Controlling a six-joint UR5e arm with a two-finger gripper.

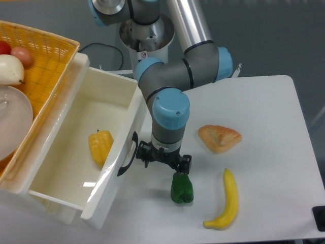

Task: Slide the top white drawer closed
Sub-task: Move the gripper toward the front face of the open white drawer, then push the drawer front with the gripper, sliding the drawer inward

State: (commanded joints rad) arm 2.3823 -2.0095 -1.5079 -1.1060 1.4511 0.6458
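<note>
Approach step in hand: drawer (76,152) stands pulled fully out, gripper (162,158) just right of its black handle (128,154), jaws apart and empty; next, press the front inward.

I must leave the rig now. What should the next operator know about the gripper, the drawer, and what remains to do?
Gripper: low over the table, just right of the black handle; holds nothing; jaws wide open.
Top white drawer: pulled fully out, yellow pepper inside.
Green pepper lies just beside the gripper, so mind it.
Done: nothing on the drawer yet.
Left: press on the drawer front and slide it shut.
</note>
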